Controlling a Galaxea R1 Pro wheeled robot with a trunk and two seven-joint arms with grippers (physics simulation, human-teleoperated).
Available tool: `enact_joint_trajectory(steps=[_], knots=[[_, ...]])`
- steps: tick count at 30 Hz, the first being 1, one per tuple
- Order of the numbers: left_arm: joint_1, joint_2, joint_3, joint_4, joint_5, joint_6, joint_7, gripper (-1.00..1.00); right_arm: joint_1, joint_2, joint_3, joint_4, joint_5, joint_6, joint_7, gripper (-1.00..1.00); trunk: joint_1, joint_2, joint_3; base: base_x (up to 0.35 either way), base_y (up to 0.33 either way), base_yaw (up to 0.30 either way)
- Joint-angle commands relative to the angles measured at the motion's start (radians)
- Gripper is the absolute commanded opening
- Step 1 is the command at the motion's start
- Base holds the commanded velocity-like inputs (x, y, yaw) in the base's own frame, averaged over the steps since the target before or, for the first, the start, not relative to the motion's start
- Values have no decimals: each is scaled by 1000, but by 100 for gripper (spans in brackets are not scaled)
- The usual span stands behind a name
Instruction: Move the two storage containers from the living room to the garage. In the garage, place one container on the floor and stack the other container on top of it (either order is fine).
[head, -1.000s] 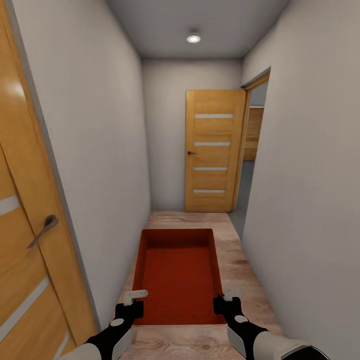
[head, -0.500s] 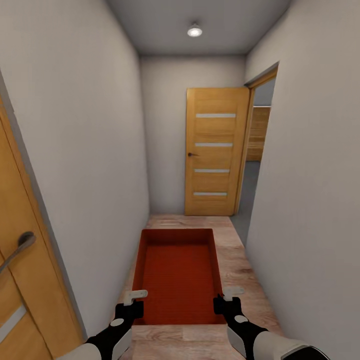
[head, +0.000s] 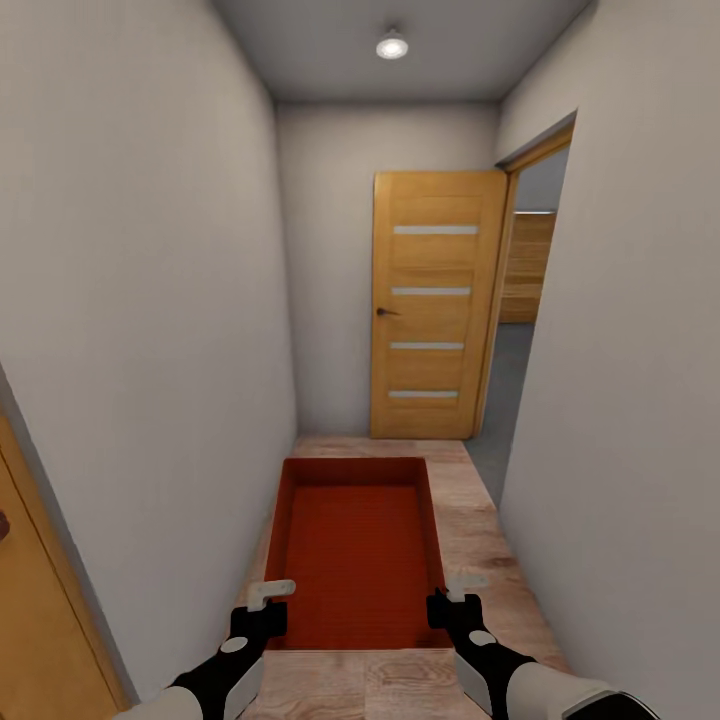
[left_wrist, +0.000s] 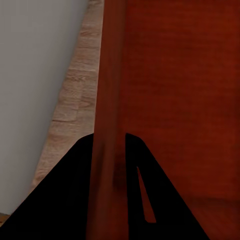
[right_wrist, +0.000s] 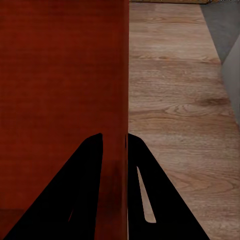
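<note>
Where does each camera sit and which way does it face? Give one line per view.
Head view: on the head, looking forward and down a corridor; both arms hold the storage container.
Left wrist view: along the left gripper, clamping a container wall.
Right wrist view: along the right gripper, clamping the opposite wall.
Shared: container, wood floor.

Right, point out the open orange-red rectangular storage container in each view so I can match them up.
Head view: the orange-red rectangular storage container sits low and central, held between both grippers over the light wood plank floor.
Left wrist view: its side wall runs between the left gripper fingers.
Right wrist view: its side wall runs between the right gripper fingers.
Shared landmark: the plank floor.
</note>
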Motion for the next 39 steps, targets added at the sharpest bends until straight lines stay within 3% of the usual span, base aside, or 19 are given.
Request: enact_joint_trajectory(steps=[1, 39], knots=[[-1, 14, 24, -2, -2, -3, 11, -100, -1, 1, -69, 1, 15, 0, 2, -100, 1, -1, -1, 322, 0, 0], [-1, 14, 24, -2, -2, -5, 11, -100, -1, 1, -69, 1, 15, 1, 2, -100, 1, -1, -1, 322, 0, 0]])
